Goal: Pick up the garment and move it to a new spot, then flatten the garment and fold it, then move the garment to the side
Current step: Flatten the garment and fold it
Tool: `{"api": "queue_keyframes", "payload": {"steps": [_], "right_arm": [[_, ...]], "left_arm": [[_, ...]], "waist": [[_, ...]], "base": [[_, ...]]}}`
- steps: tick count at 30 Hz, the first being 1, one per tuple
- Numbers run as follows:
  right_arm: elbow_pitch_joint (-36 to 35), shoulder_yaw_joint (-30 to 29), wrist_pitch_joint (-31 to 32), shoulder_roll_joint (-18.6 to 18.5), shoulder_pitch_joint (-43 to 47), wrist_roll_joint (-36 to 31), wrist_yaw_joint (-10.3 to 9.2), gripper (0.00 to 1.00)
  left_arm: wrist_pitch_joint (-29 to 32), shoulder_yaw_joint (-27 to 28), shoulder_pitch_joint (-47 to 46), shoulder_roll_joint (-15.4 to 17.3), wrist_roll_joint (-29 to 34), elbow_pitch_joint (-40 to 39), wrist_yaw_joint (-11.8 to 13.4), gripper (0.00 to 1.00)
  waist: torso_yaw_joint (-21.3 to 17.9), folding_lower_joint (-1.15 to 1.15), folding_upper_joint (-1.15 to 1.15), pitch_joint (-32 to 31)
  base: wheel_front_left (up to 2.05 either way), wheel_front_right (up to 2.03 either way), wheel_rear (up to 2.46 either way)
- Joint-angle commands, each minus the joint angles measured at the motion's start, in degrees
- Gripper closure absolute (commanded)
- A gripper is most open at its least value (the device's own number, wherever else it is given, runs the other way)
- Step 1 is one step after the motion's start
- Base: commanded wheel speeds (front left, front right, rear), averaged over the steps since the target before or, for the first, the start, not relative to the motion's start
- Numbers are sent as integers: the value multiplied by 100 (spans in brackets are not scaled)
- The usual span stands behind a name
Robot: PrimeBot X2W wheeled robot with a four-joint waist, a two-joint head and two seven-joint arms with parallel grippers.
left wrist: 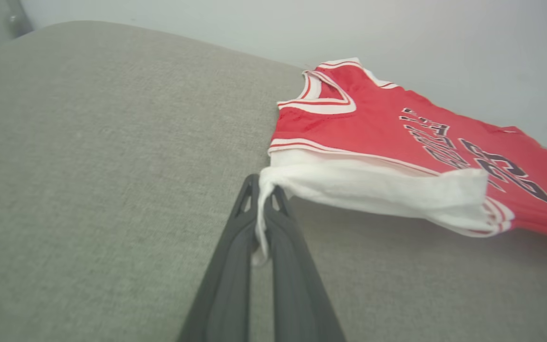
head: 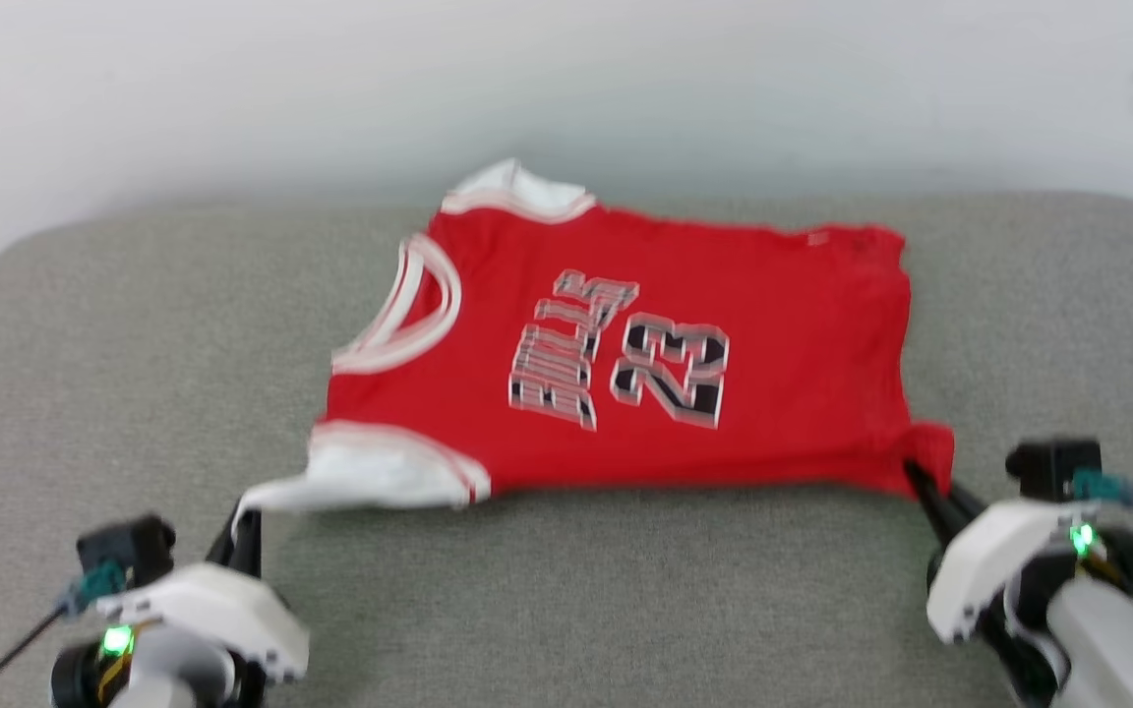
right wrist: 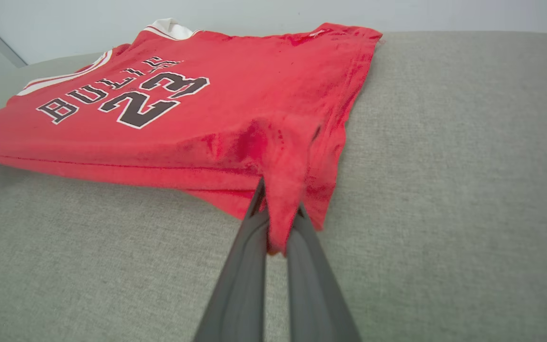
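Note:
The garment [head: 626, 354] is a red jersey with white sleeves, striped trim and black lettering with "23". It lies spread on the grey cushion, collar to the left and hem to the right. My left gripper [head: 250, 513] is shut on the tip of the near white sleeve [left wrist: 378, 190], which is pulled out to a point between the fingers [left wrist: 261, 209]. My right gripper [head: 916, 474] is shut on the near red hem corner [right wrist: 285, 190], bunched between its dark fingers [right wrist: 278, 213]. The near edge of the garment is stretched between the two grippers and slightly raised.
A grey fabric cushion [head: 566, 590] carries everything, with rounded corners at the far left and far right. A pale wall [head: 566, 79] rises right behind the garment's far edge. Bare fabric lies on both sides and in front.

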Motion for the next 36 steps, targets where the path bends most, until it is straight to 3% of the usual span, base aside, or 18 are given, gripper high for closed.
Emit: {"api": "queue_keyframes", "payload": {"steps": [1,9,14,23,26,36], "right_arm": [[-136,-93,1,-92,416,12,-10,100],[-1117,-756,466,-349,1735,-198,-10,100],[-1941,-1442,1163,-274,2259,-450,-10,100],[-2898,-2284,2616,132,2183,-1145,-7,100],[-3111,-2411,3114,246,1920,-1378,-7,100],[-2877,-2252,3312,323,1126,-1516,-6,100]], "left_arm": [[265,67,577,126,-58,-635,294,100],[1314,168,2550,424,-69,-3622,1479,100],[1662,151,2796,577,49,-4696,1794,100],[1978,-150,1831,532,-48,-4260,1465,100],[1959,-215,1082,428,-145,-3542,1158,100],[1943,-391,-519,202,-262,-1630,547,100]], "waist": [[51,2,0,-329],[116,2,0,-603],[140,2,0,-574],[51,2,0,-131],[4,2,0,273],[-137,2,0,1041]], "base": [[0,0,0],[0,0,0],[0,0,0],[0,0,0],[0,0,0],[0,0,0]]}}
